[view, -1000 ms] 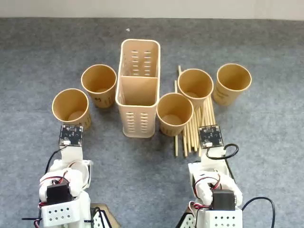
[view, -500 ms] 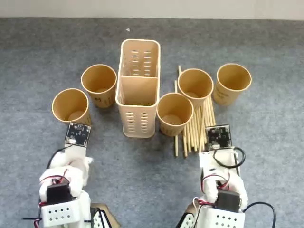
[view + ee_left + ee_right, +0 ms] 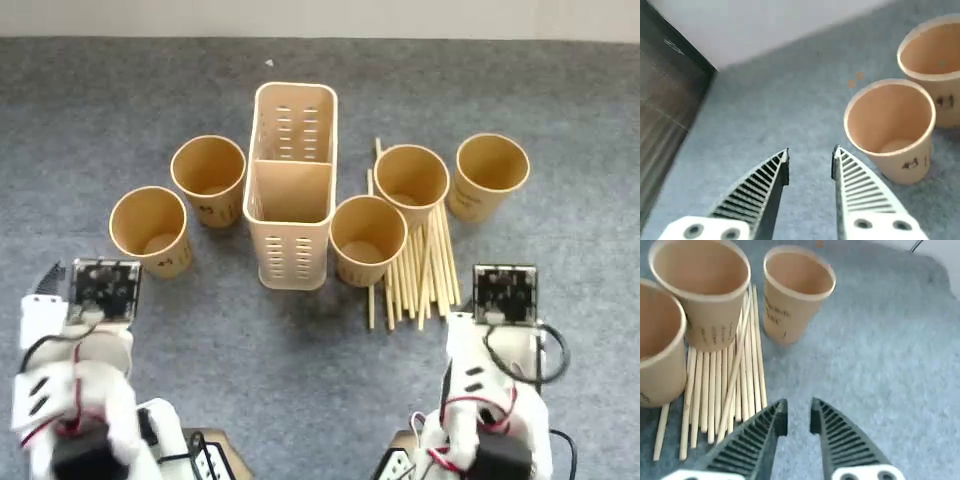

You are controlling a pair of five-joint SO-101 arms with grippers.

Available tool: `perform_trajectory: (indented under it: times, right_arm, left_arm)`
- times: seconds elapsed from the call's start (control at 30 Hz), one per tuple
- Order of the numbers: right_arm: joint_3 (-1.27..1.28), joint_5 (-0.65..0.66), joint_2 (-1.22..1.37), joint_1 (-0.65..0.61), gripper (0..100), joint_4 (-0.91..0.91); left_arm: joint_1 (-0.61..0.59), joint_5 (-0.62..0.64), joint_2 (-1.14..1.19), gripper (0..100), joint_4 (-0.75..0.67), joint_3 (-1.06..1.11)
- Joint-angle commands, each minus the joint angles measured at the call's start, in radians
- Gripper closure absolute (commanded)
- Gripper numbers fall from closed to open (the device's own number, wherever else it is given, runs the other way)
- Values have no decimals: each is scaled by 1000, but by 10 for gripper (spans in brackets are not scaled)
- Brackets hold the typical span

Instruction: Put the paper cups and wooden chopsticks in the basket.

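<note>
Sitting at the near left of the grey mat [image 3: 560, 90], the left arm [image 3: 75, 370] is rising, its wrist aimed at bare mat left of the first paper cup [image 3: 149, 228]. The left gripper [image 3: 810, 155] is released, fingers spread over bare mat with nothing between them, and that cup [image 3: 890, 130] stands upright just to the right. The second paper cup [image 3: 208, 178] stands beside the basket [image 3: 292, 255], which is upright in the middle. The third paper cup [image 3: 367, 238] is close by the basket's other side, on the wooden chopsticks [image 3: 420, 270] lying in a loose row. The fourth paper cup [image 3: 410, 182] also stands on them, with the fifth paper cup [image 3: 490, 175] just beside it. The right arm [image 3: 495, 380] sits folded near the chopsticks' ends. The right gripper [image 3: 797, 410] is parted only a little, empty, beside the chopsticks.
</note>
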Motion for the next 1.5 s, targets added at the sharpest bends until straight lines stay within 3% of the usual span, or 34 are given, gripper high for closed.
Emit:
perform_trajectory:
  times: [0.0,0.13,0.37,0.5,0.97,1.47]
  right_arm:
    - [-91,-25,171,5,882,12]
    - [-143,-87,386,2,882,-53]
    - [-568,-163,860,4,882,-61]
    - [-745,-172,1095,21,882,-12]
    - [-1314,-196,1716,21,879,65]
    - [-1790,-206,2109,-10,878,151]
  left_arm:
    - [7,14,245,828,80,-380]
    - [30,32,633,828,190,-746]
    - [67,120,1279,828,489,-1377]
    - [61,203,1544,828,551,-1586]
    - [114,249,1776,828,549,-1465]
    - [117,213,1885,748,549,-1422]
